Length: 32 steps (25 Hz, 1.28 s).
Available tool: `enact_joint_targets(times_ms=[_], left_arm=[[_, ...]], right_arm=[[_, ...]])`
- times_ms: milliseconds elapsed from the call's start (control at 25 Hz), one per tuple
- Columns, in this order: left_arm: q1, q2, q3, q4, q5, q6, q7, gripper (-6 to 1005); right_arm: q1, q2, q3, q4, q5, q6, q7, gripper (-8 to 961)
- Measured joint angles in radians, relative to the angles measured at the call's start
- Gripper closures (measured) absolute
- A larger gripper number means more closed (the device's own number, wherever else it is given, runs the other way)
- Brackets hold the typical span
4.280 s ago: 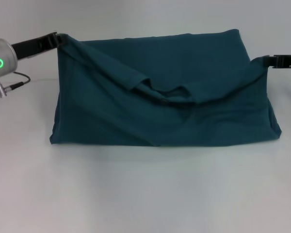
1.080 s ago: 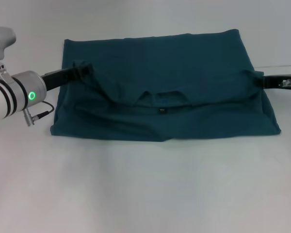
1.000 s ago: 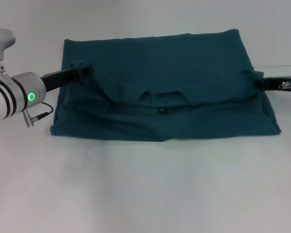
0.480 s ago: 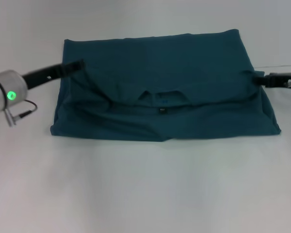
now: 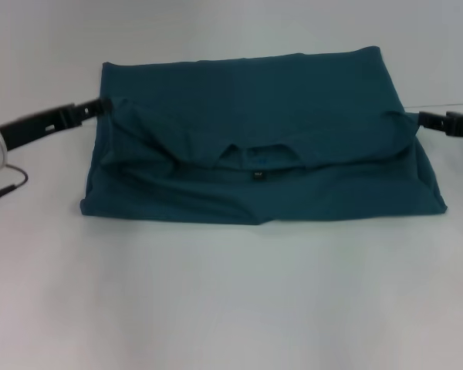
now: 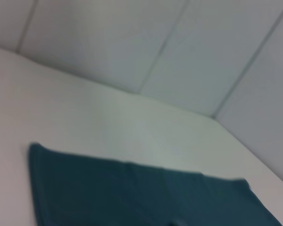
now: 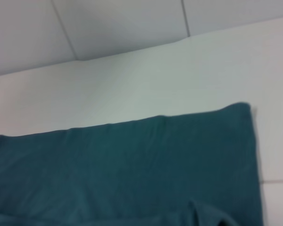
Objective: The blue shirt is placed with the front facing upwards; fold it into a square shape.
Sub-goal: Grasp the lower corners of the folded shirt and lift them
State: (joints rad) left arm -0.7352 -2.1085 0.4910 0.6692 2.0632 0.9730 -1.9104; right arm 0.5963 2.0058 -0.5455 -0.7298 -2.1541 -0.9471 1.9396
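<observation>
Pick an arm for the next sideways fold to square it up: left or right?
Either, slight lean left: left gripper and right gripper each sit at a side edge of the blue shirt, which lies wide on the table.

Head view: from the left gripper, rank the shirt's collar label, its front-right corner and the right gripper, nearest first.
From the left gripper, at the blue shirt's left edge:
1. Collar label, near the shirt's middle.
2. Right gripper, at the shirt's right edge.
3. Front-right corner, toward the robot, slightly farther.
</observation>
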Motion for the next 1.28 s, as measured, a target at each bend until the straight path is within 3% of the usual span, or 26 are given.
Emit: enact_joint_targets(times_ms=[280,640,1080,1280], left_arm=[[0.078,0.003,0.046,0.07,-0.001,0.161,-0.049,95],[0.122,-0.014,0.064,0.082,0.006,0.248,-0.017,95],[0.155,-0.033,0.111,0.078,0.011,0.22,0.034,95],[0.157,-0.036,0.112,0.078,0.011,0.217,0.037,96]], right_arm=[[-0.084,-0.013,0.001,-0.039,0.032,-0.173,0.006,341],[-0.116,-0.066,-0.009,-0.025,-0.046,-0.284,0.107,347],[-0.089,-0.071,-0.009,-0.021,-0.118,-0.272,0.172,358],[-0.065,-0.063,-0.011,0.016,-0.131,-0.209,0.168,358]])
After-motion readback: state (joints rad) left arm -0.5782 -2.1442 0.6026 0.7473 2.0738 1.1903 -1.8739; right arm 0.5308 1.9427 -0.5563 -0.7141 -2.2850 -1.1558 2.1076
